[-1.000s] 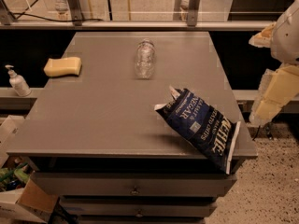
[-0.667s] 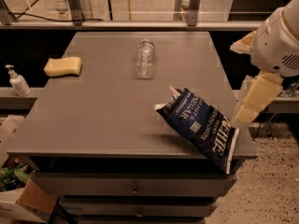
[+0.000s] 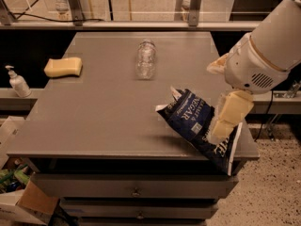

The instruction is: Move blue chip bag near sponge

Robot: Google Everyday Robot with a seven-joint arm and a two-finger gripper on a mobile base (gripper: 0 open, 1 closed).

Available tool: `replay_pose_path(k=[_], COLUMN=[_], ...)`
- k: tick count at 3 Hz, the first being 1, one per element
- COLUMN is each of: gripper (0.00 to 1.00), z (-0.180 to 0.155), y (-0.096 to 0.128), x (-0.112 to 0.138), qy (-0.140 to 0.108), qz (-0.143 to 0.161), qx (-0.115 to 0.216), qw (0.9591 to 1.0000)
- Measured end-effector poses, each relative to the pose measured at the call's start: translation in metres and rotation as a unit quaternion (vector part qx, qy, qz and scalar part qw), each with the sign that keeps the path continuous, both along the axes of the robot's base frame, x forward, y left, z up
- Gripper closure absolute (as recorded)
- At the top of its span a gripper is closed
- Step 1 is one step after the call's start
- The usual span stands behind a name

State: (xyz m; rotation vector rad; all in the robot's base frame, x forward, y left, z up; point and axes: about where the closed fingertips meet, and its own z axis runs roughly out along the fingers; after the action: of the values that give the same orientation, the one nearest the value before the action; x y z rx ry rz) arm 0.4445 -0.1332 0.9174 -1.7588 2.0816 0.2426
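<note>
The blue chip bag (image 3: 190, 119) lies crinkled at the table's front right corner, with its lower end hanging over the edge. The sponge (image 3: 63, 67), a pale yellow block, lies at the far left of the table. My gripper (image 3: 213, 102) has come in from the right and hangs over the right end of the bag. It is open, with one cream finger (image 3: 226, 116) in front of the bag and the other (image 3: 216, 66) above it. It holds nothing.
A clear plastic bottle (image 3: 146, 59) stands upright at the back middle of the grey table (image 3: 103, 117). A white pump bottle (image 3: 18, 83) stands on a low shelf to the left. Cardboard boxes sit on the floor at the lower left.
My arm has swung in from the right edge towards the chip bag, and the gripper now overlaps the bag's right end. The bag, sponge and bottle have not moved.
</note>
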Motion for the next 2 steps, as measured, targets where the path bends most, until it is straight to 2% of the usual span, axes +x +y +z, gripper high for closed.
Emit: replay_pose_path(k=[1, 2], gripper=[0.0, 0.0], z=[-0.03, -0.061], y=[0.017, 0.039], x=[-0.003, 0.001], qy=[0.02, 0.022], qz=[0.009, 0.022], qx=[0.016, 0.034], qw=[0.9996, 0.9989])
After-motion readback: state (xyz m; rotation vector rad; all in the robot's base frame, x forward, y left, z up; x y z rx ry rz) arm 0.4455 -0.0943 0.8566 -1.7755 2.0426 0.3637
